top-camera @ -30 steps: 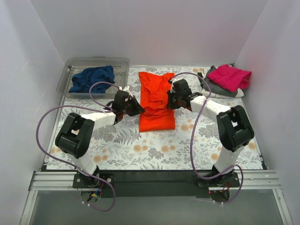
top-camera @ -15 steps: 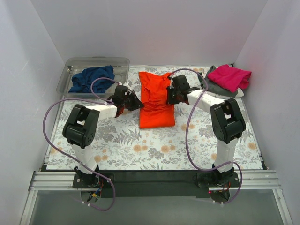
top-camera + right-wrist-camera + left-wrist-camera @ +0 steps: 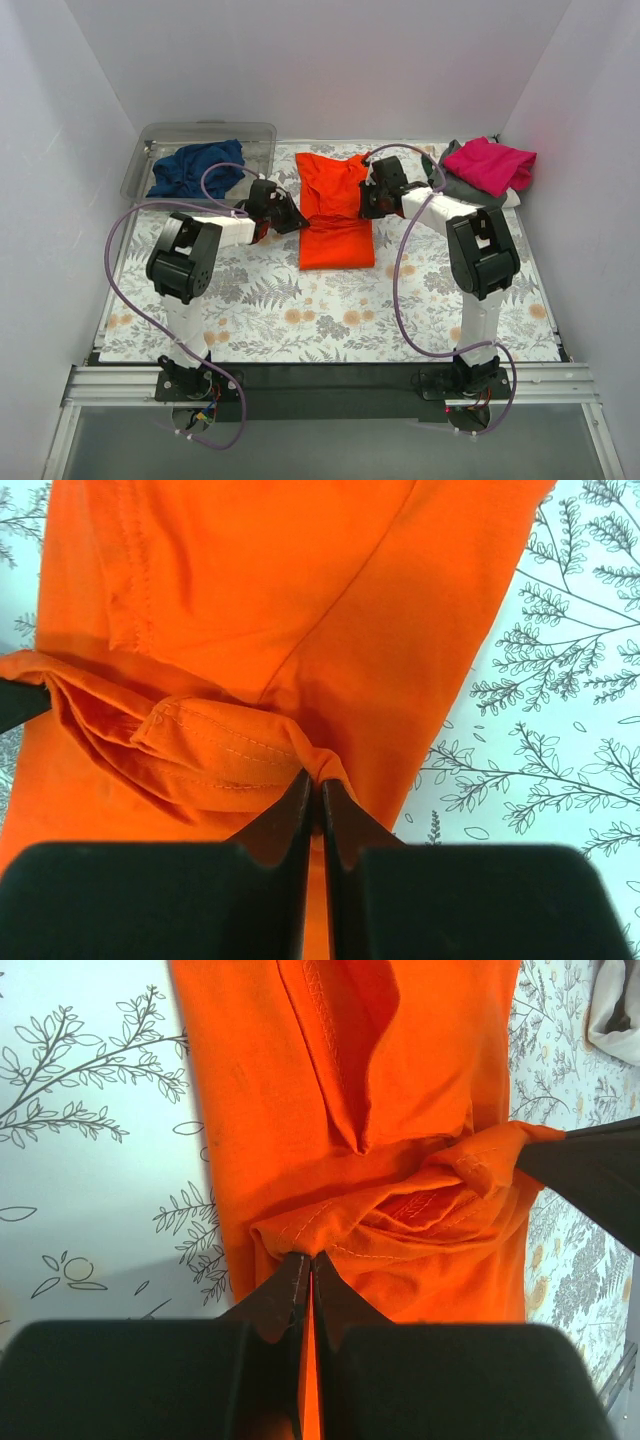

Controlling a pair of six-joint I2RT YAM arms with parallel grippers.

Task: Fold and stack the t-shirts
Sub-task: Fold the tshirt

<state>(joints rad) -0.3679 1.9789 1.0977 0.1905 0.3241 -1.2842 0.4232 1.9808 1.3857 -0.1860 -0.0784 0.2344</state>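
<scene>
The orange-red t-shirt [image 3: 335, 212] lies folded lengthwise in the middle of the table. My left gripper [image 3: 296, 219] is shut on its left edge, pinching a hemmed fold [image 3: 305, 1245]. My right gripper [image 3: 363, 201] is shut on its right edge, pinching a hemmed fold [image 3: 322, 763]. Both hold the lifted hem over the shirt's middle. The navy blue t-shirt [image 3: 192, 168] lies crumpled in the clear tub [image 3: 260, 135] at the back left. The magenta-pink t-shirt [image 3: 490, 164] lies on the grey t-shirt [image 3: 462, 189] at the back right.
The table has a floral cloth [image 3: 330, 315]. White walls close in the left, back and right sides. A black rail [image 3: 330, 385] runs along the near edge by the arm bases.
Both grippers have moved toward the back of the table, carrying the shirt's near hem with them. The visible length of the shirt is shorter.
</scene>
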